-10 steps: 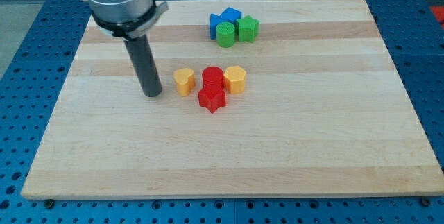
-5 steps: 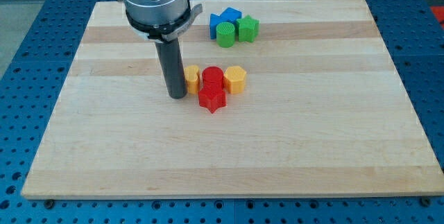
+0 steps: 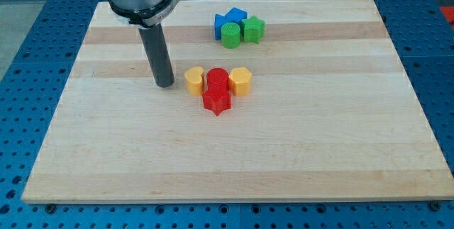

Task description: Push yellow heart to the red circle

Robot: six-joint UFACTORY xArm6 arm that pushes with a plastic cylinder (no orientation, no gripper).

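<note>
The yellow heart (image 3: 194,81) lies near the board's middle, touching the left side of the red circle (image 3: 217,79). A red star (image 3: 217,101) sits just below the circle and a yellow hexagon (image 3: 240,81) touches the circle's right side. My tip (image 3: 165,84) rests on the board a short way left of the yellow heart, apart from it.
A blue block (image 3: 229,20), a green circle (image 3: 230,35) and a green star cluster near the view's top, right of the arm. The wooden board (image 3: 298,151) sits on a blue perforated table.
My tip went right to the yellow heart and pushed it against the red circle, then drew back left and slightly up. The heart now sits a little further right.
</note>
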